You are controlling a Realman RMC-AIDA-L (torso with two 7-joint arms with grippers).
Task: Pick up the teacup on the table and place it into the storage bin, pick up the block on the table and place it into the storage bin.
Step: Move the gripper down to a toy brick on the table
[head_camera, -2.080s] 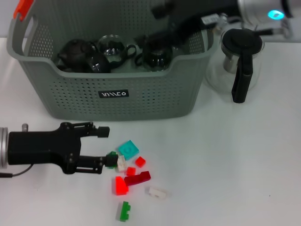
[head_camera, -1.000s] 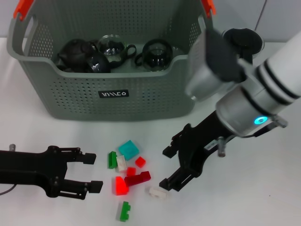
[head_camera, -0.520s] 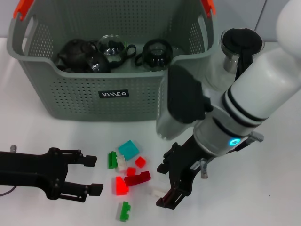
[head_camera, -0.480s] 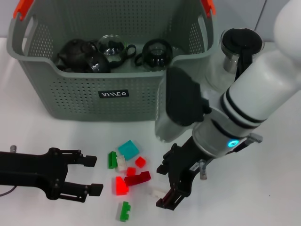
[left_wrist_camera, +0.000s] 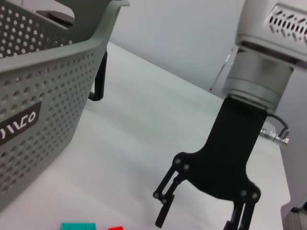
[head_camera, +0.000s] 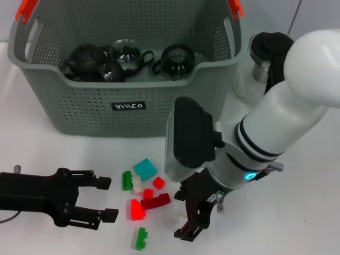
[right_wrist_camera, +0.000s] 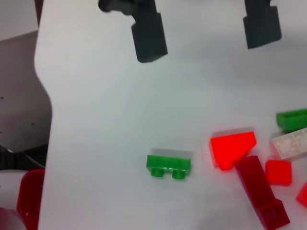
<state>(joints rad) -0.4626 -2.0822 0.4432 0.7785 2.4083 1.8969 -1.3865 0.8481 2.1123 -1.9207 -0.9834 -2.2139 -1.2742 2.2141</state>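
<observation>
The right gripper (head_camera: pixel 187 219), jaws spread and empty, hangs over the white block (head_camera: pixel 175 217); it could nudge the dark red block (head_camera: pixel 155 201) just beside. The left gripper (head_camera: pixel 104 198) waits open nearby; the storage bin (head_camera: pixel 127 106) already holds teacups (head_camera: pixel 177 61)

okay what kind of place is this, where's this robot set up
Probably a lab or test bench, not a home. A plain white table holds staged items: a grey-green storage bin of dark teacups, scattered toy blocks and a glass kettle, with the left gripper and right gripper working over them.
</observation>
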